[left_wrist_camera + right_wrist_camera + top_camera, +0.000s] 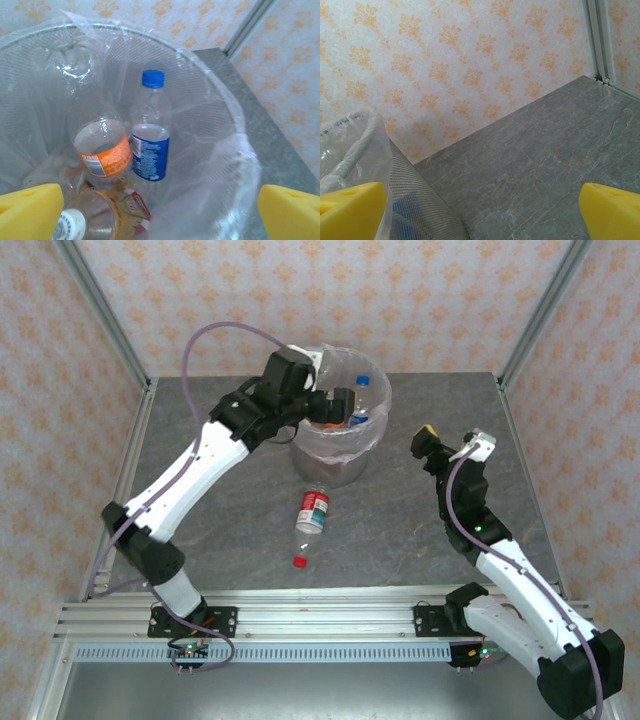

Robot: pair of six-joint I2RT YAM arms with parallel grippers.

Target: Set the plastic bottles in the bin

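– Jaws on the left gripper point(160, 210) and the right gripper point(480, 212) are seen spread wide, with nothing held.
– What is counted?
– One red-labelled bottle point(313, 512) is seen lying on the table point(420, 540) before the bin point(330, 468), with its red cap point(298, 562) on its neck. About four more bottles point(150, 130) are made out inside.
– Handling?
– It is judged light, thin-walled and slippery, and best gripped across the labelled middle.
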